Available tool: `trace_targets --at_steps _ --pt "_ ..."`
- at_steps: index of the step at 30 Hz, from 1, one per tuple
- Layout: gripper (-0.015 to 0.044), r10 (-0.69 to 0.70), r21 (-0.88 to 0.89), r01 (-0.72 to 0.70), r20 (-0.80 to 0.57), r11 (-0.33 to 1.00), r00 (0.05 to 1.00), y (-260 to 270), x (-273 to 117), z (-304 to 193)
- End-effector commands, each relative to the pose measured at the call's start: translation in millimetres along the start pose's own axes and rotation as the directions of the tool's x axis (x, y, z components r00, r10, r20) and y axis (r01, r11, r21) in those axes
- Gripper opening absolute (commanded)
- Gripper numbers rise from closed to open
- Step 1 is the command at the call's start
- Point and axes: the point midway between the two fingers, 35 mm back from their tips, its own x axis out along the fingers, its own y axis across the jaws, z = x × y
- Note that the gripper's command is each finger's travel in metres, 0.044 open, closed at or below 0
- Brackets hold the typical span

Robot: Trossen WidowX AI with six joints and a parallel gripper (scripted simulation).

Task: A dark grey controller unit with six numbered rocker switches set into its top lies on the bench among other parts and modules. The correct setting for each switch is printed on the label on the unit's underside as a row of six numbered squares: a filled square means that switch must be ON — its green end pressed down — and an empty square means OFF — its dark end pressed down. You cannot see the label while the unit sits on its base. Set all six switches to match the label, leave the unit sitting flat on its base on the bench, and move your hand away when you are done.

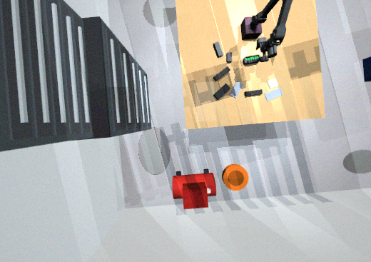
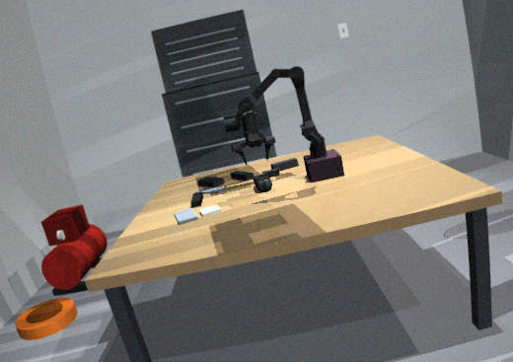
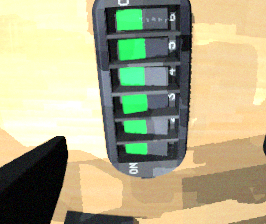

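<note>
The claw (image 1: 261, 51) (image 2: 256, 161) (image 3: 169, 143) is spread wide with nothing grasped, and is held above the tabletop (image 1: 303, 101) (image 2: 375, 199) (image 3: 34, 75), tips pointed down. Between the tips, in the wrist view, the low-numbered end of the unit (image 1: 251, 62) (image 2: 262, 183) (image 3: 146, 93) is framed, a gap being left on both long sides; such a stance would suit either a grasp across the body or a withdrawal without a knock. The unit is set on the tabletop near the arm's base (image 1: 246, 30) (image 2: 324, 169), within easy reach, with its switches (image 3: 134, 76) turned up so that they can be pressed. By that same pose the label is hidden, so the wanted setting cannot be checked from here. The green ends are all ranged on the side marked ON, but which ends are pressed down cannot be told with certainty. If the label has yet to be read, a lift and a turn are called for, and a rocker could be tripped by a careless grip. Farther out, dark blocks (image 1: 222, 91) (image 2: 210, 181) and pale plates (image 1: 273, 94) (image 2: 185, 216) are scattered, well apart from the claw, presumably as distractors, and are best left untouched.
</note>
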Motion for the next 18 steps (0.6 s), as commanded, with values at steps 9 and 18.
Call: trace_targets --at_steps 9,18 --pt "0.0204 0.014 -0.003 -0.014 0.001 1.0 1.0 2.7 -3.2 0.1" --pt "0.0 0.014 -0.003 -0.014 0.001 1.0 1.0 2.7 -3.2 0.1"
